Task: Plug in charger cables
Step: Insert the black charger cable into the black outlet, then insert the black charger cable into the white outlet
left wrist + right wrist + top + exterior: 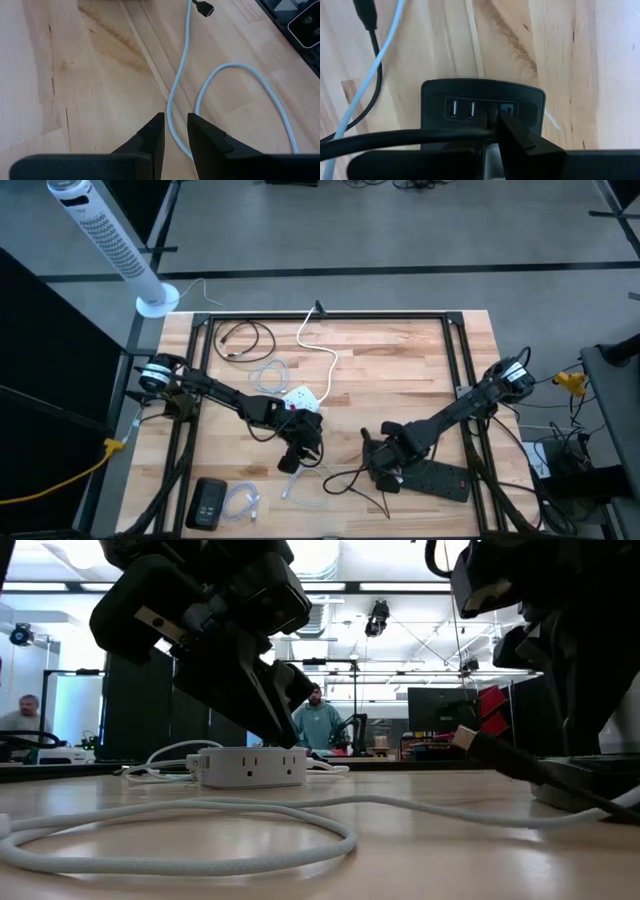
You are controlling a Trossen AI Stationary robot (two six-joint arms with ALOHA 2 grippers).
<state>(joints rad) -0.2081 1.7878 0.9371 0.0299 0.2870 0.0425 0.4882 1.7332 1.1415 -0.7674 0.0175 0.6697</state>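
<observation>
My left gripper [298,450] hovers just near of the white socket cube [300,398]. It is open by a narrow gap [175,125], with one finger on either side of a thin white charger cable [172,100] that lies on the table. My right gripper [385,465] is shut on a black charger cable [395,137] at the left end of the black power strip [440,478]. A coiled black cable [245,338] and more white cables [270,375] [240,502] lie loose on the table. My right gripper holds the black cable at its plug end [492,122], pinched against the finger [520,135]. The cable runs sideways across the gripper. The plug's tip points at the strip's row of USB ports [480,107]. Whether it is inside a port, I cannot tell.
The thick white cord [318,350] runs from the cube to the table's far edge. A black device [208,502] lies at the near left. A black metal frame [330,315] rims the table. People stand in the room beyond [318,720].
</observation>
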